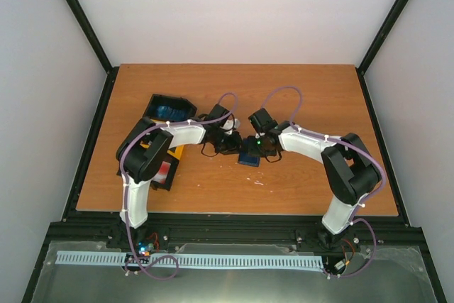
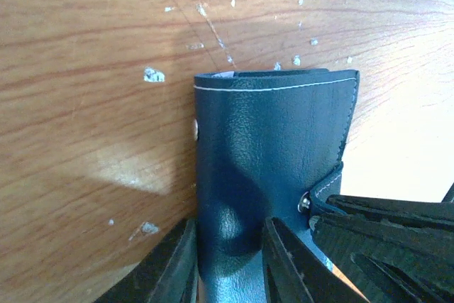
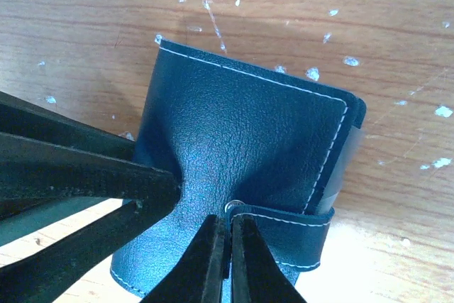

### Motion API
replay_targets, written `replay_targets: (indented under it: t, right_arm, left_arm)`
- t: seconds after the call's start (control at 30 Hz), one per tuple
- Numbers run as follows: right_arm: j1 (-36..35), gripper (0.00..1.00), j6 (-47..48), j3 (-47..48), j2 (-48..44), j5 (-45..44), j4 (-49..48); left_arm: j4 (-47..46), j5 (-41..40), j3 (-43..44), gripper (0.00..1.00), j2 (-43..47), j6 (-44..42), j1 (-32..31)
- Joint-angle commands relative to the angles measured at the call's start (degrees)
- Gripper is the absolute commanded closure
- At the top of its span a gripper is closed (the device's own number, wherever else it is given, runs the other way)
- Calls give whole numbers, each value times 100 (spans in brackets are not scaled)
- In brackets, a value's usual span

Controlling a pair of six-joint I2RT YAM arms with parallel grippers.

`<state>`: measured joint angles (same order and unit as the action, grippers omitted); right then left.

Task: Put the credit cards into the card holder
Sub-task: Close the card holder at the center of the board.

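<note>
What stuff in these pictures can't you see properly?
- Inside the card holder: both wrist views; its closed cover hides any cards.
- Card holder's near end: left wrist view; cut off by the bottom edge, behind the left gripper.
- Strap end: right wrist view; the right gripper covers it, so a pinch is unclear.
- Tray: top view; the left arm covers part, and the contents are too small.

The card holder (image 2: 273, 154) is observed folded on the speckled wooden counter (image 2: 92, 104), with white stitching noted along its far edge. Its near end is held between the fingers of the left pincer (image 2: 230, 228). The right pincer (image 2: 320, 212) is found against the snap strap (image 2: 328, 179).
</note>
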<state>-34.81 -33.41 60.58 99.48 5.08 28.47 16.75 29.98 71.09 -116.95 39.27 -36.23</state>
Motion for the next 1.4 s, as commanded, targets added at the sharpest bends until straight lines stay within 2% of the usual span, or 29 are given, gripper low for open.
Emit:
replay_targets:
  t: [0.0, 0.37, 0.9, 1.23, 1.37]
  right_arm:
    - [-26, 97, 131, -238, 5, 119, -269]
    - [-34, 97, -50, -34, 57, -676, 318]
    - [-289, 97, -190, 428, 354, -1466, 896]
    - [-316, 97, -192, 335, 426, -1037, 454]
    - [-316, 87, -178, 280, 423, -942, 256]
  left_arm:
    - [174, -976, -715, 72, -628, -52, -77]
    - [-489, -1054, -1154, 72, -346, 159, -77]
    - [-664, -1003, -1271, 72, -406, 68, -77]
    - [-709, -872, -1370, 72, -358, 108, -75]
    - [-910, -787, -1376, 72, -357, 107, -77]
